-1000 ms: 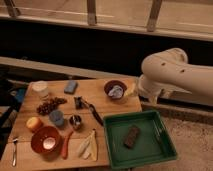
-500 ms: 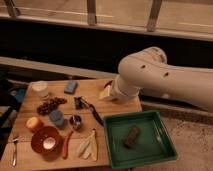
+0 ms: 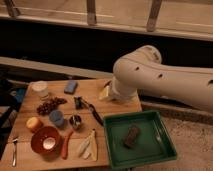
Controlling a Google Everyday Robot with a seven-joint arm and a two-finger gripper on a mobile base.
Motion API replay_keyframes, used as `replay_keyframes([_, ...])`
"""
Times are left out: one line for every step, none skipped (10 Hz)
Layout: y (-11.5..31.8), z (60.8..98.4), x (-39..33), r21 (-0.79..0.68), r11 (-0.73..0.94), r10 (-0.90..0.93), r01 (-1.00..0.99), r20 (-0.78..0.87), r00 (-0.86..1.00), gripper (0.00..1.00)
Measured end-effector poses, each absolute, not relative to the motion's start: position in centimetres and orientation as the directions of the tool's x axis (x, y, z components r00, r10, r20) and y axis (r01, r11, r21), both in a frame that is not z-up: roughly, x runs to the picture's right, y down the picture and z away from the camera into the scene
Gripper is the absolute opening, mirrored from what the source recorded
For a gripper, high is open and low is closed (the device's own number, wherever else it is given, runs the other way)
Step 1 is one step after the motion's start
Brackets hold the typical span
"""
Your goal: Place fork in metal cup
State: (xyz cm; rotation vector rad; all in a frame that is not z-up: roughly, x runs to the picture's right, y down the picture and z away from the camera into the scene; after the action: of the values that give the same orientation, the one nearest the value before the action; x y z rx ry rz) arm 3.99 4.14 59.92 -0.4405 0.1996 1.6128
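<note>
A wooden table stands before a dark wall. One metal cup sits mid-table. One fork lies far to its left and one green tray to its right. The gripper hangs above-right of it; I cannot tell whether it is open or closed.

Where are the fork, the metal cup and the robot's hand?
fork (image 3: 14,149): camera view, handle's middle.
metal cup (image 3: 75,121): camera view, dark inside.
hand (image 3: 107,92): camera view, tip of arm (image 3: 165,82), above table (image 3: 122,106) far right edge.
</note>
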Motion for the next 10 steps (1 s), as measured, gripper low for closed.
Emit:
replay_keyframes([4.0,59.8,3.3,-0.149,-0.082,0.921,-0.985,-0.389,-0.018,0.80])
replay_keyframes([3.7,59.5,1.6,-0.178,-0.052,0.927,-0.983,-0.375,0.019,0.80])
replay_keyframes([3.6,59.0,-1.8,-0.234,0.000,0.931,-0.972,-0.355,0.085,0.80])
replay_keyframes([3.9,58.3,-4.9,-0.282,0.040,0.930,-0.959,-0.339,0.139,0.80])
replay_keyframes([4.5,57.5,-7.3,-0.324,0.071,0.928,-0.943,-0.326,0.181,0.80])
replay_keyframes([5.5,56.5,-10.3,-0.379,0.105,0.921,-0.919,-0.312,0.234,0.80])
replay_keyframes([6.6,55.6,-13.0,-0.431,0.124,0.913,-0.894,-0.304,0.273,0.80])
replay_keyframes([7.6,54.7,-15.2,-0.478,0.130,0.907,-0.869,-0.298,0.299,0.80])
replay_keyframes([8.3,54.0,-16.8,-0.513,0.130,0.903,-0.848,-0.293,0.315,0.80])
replay_keyframes([8.6,53.8,-17.3,-0.524,0.129,0.901,-0.842,-0.292,0.320,0.80])
